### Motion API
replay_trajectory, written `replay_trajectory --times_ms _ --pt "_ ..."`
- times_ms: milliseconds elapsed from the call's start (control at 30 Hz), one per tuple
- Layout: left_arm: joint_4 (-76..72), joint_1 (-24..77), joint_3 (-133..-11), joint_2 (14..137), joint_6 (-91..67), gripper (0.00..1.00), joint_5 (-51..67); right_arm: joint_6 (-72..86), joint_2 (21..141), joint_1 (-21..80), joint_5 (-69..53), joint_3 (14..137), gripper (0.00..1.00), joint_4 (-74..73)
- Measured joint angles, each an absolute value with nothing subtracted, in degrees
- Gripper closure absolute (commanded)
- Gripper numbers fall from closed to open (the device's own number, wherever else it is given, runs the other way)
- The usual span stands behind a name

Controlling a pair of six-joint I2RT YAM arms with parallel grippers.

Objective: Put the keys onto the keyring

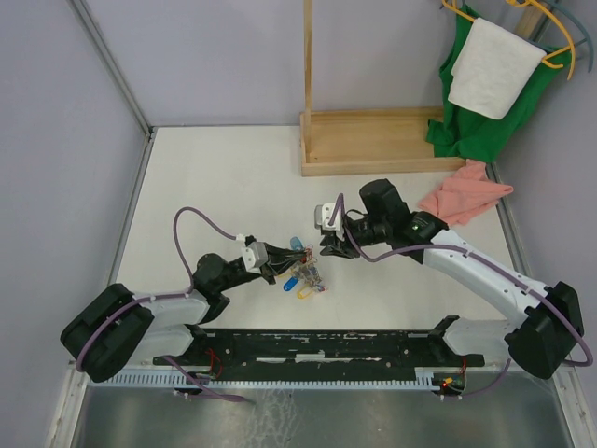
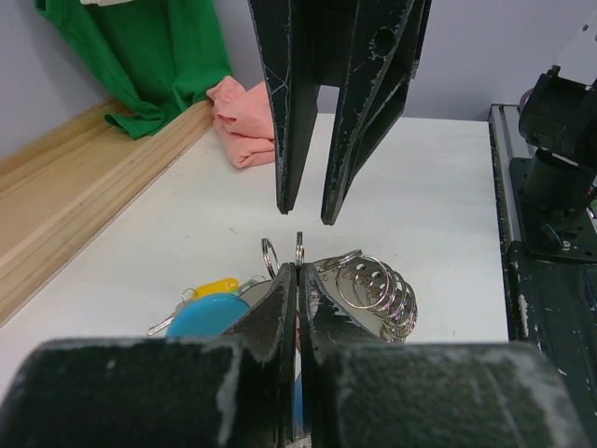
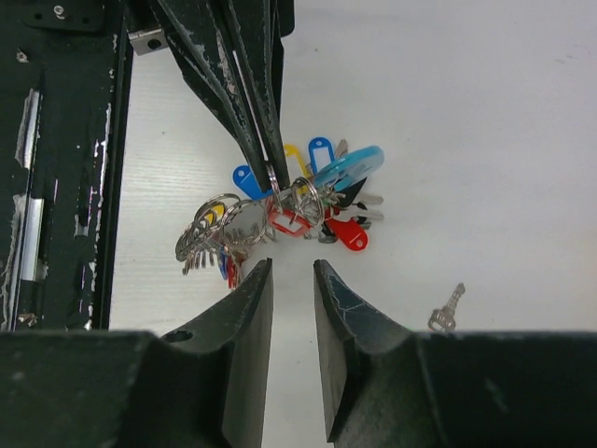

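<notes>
The white table point(image 1: 205, 177) runs back to a wooden rack point(image 1: 373, 149) with a green cloth point(image 1: 462, 126) on it and a pink cloth point(image 1: 464, 199) beside it. Near the middle, your left gripper point(image 3: 270, 175) is pinched tight on a thin metal loop of the keyring point(image 3: 224, 229). Your right gripper point(image 3: 292, 278) hangs close by the bunch, fingers a little apart with nothing between them; the keys point(image 3: 350, 233) with red and yellow tags sit in that bunch, and a bare silver key point(image 3: 446, 308) lies alone, apart from it

keyring point(image 3: 280, 210): shiny metal loops, glossy plastic tags
fingers point(image 3: 247, 355): matt black, scuffed
bench point(image 1: 215, 177): smooth matt white
</notes>
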State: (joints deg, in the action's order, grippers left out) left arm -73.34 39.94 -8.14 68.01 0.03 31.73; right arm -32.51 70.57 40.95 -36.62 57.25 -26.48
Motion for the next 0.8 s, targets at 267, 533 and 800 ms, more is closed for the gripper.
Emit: replay_trajectory --times_ms 267,533,800 --pt "-75.18 39.94 -8.1 68.27 -0.38 0.97 32.1 -30.17 72.2 40.82 -41.15 55.4 0.72 -19.11" --pt "-75.35 39.94 -8.08 68.27 -0.38 0.97 32.21 -28.53 74.15 40.82 -43.66 54.98 0.72 -15.92" --pt "-75.37 39.94 -8.08 68.27 -0.4 0.97 32.45 -28.36 74.56 40.8 -45.89 54.98 0.91 -15.46"
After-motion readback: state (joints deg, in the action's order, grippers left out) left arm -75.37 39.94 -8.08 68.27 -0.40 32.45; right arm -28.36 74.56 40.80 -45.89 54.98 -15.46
